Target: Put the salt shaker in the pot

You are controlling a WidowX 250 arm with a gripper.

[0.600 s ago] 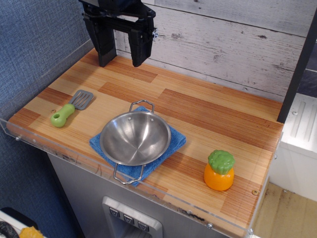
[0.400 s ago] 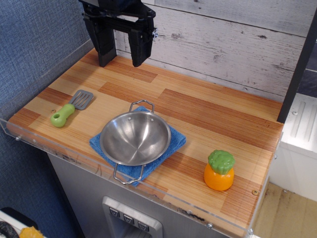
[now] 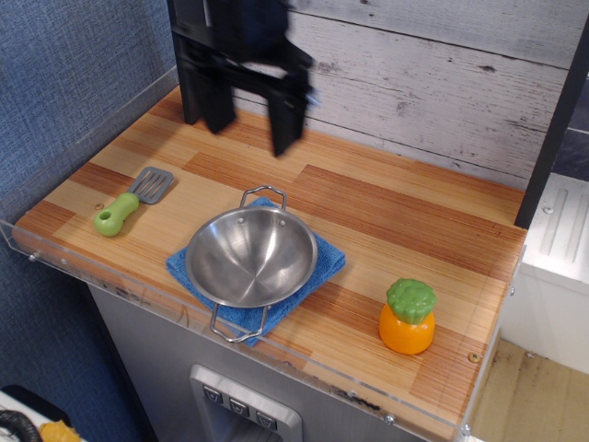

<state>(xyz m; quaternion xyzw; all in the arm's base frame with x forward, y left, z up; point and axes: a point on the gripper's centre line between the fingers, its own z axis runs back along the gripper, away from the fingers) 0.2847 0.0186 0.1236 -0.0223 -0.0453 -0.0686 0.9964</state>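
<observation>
While its gripper [image 3: 250, 129] hangs spread and empty behind the pot [image 3: 251, 255] | salt shaker [image 3: 408, 317] stands upright, untouched, well right of pot | blue cloth [image 3: 324, 264] cushions pot on table [image 3: 405, 216].

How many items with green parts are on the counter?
2: the spatula with its green handle near the left edge, and the salt shaker with its green top near the front right corner. Nothing appears hidden.

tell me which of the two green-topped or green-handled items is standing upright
The salt shaker, orange with a bumpy green top, stands upright near the front right corner. The spatula lies flat at the left.
</observation>
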